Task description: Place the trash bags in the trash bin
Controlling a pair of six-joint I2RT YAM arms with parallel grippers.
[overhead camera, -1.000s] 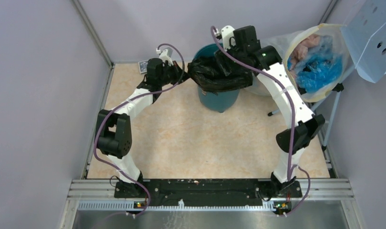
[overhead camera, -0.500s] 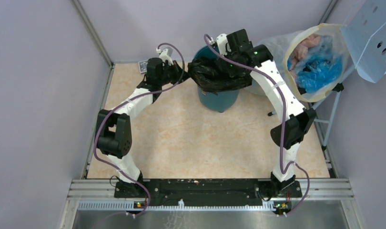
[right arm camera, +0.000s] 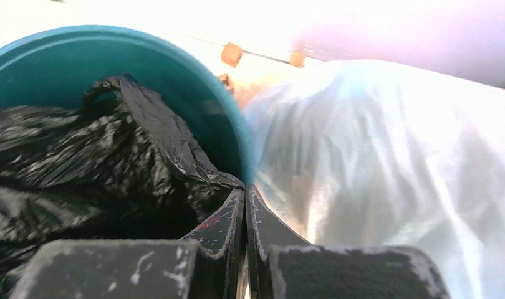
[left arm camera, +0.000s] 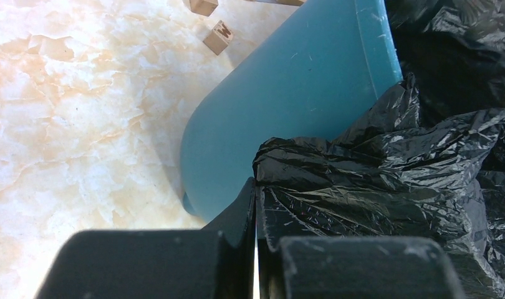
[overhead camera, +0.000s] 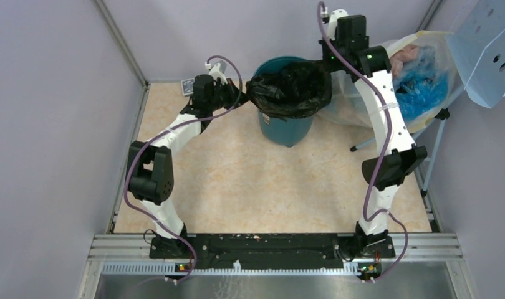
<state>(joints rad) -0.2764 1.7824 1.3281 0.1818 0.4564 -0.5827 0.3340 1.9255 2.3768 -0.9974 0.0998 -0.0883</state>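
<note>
The teal trash bin (overhead camera: 286,129) stands at the back of the table. A glossy black trash bag (overhead camera: 293,87) lies in its mouth and spills over the near rim. My left gripper (overhead camera: 242,98) is at the bin's left side, shut on the bag's left edge. In the left wrist view the shut tips (left arm camera: 256,187) pinch crinkled black film (left arm camera: 393,174) beside the bin wall (left arm camera: 287,112). My right gripper (overhead camera: 330,62) is at the bin's right rim, shut on the bag's right edge. In the right wrist view its tips (right arm camera: 245,190) meet the bag (right arm camera: 81,156) at the rim (right arm camera: 194,75).
A large translucent sack (overhead camera: 418,81) with blue and pink contents hangs on a stand right of the bin, close to my right arm. A perforated pale panel (overhead camera: 487,50) is beyond it. Small wooden blocks (left arm camera: 217,37) lie on the table behind the bin. Walls enclose left and back.
My right gripper has shut and swung from over the bin's mouth to its right rim, drawing the bag's right edge outward. The bag's mouth now spreads wider. The left arm held still.
</note>
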